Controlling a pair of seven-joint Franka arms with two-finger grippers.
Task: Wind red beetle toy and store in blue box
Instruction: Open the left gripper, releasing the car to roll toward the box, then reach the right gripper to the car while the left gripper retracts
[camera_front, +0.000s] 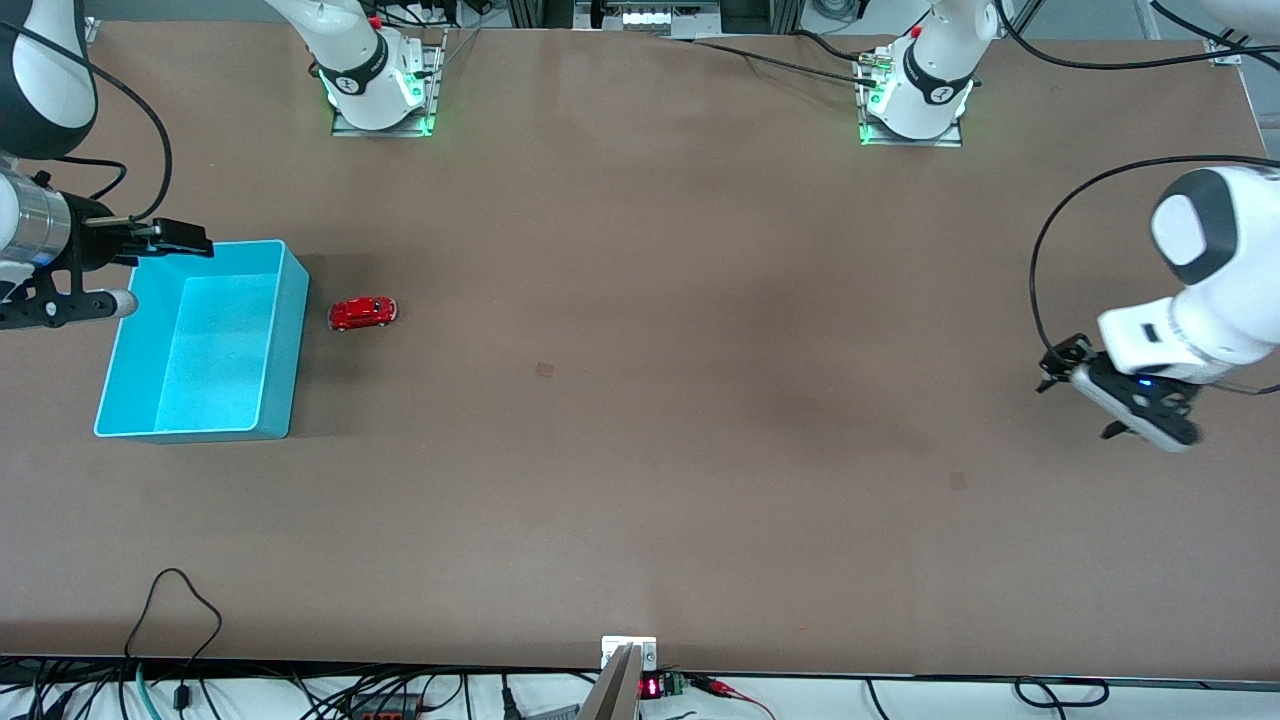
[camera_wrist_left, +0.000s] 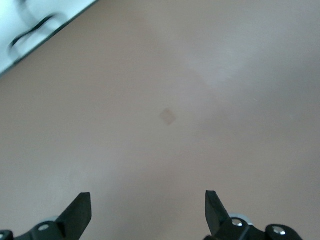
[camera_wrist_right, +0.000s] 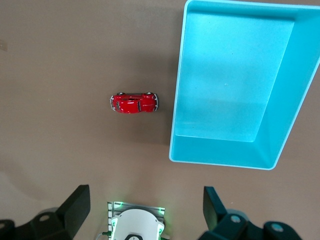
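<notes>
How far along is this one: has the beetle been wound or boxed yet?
Nothing looks done. The red beetle toy sits on the table beside the blue box, which holds nothing. Nothing is in hand: the right gripper hangs open above toy and box, and the left gripper is moving, open, over bare table at its own end. Grasping, winding and storing remain.
</notes>
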